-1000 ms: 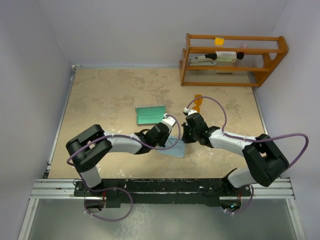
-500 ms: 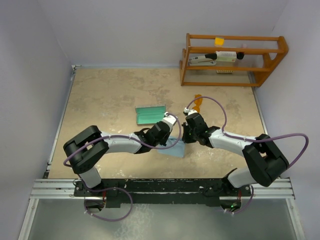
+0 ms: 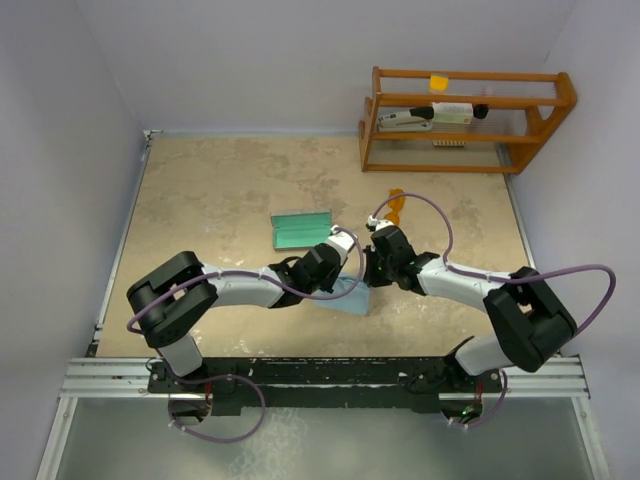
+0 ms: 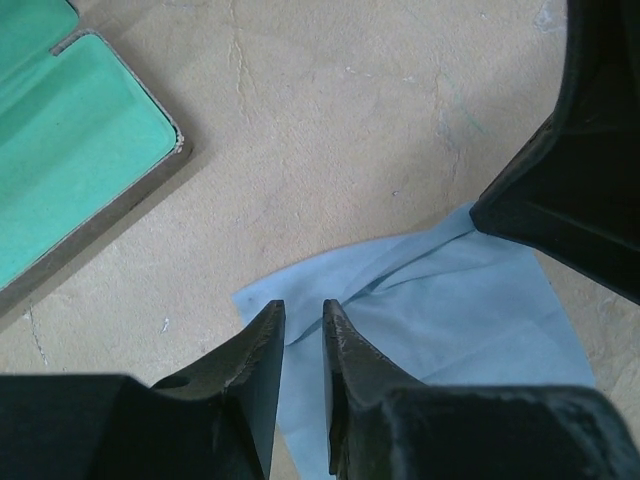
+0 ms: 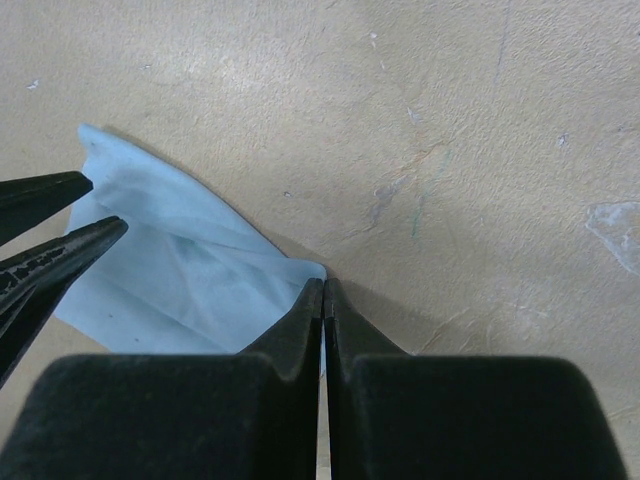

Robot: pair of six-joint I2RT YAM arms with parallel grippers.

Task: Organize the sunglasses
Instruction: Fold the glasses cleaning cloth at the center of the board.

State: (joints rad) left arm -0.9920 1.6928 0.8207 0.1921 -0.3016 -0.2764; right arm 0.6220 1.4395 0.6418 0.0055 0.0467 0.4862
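The orange sunglasses [image 3: 398,207] lie on the table behind the right arm, apart from both grippers. A grey case [image 3: 301,229] lies open, its green lining [image 4: 70,160] facing up. The light blue cloth [image 3: 350,295] lies between the two arms. My left gripper [image 4: 300,312] hovers over the cloth's [image 4: 450,310] left corner, jaws a narrow gap apart, gripping nothing. My right gripper [image 5: 322,287] is shut on the opposite corner of the cloth [image 5: 170,270], low to the table.
A wooden rack [image 3: 465,120] stands at the back right, with a stapler and small items on its shelves. Grey walls close in the table on the left, rear and right. The two grippers sit close together at mid-table.
The left gripper's jaws have parted a little and let go of the cloth's corner. The right gripper stays shut on its corner. Neither arm has shifted much.
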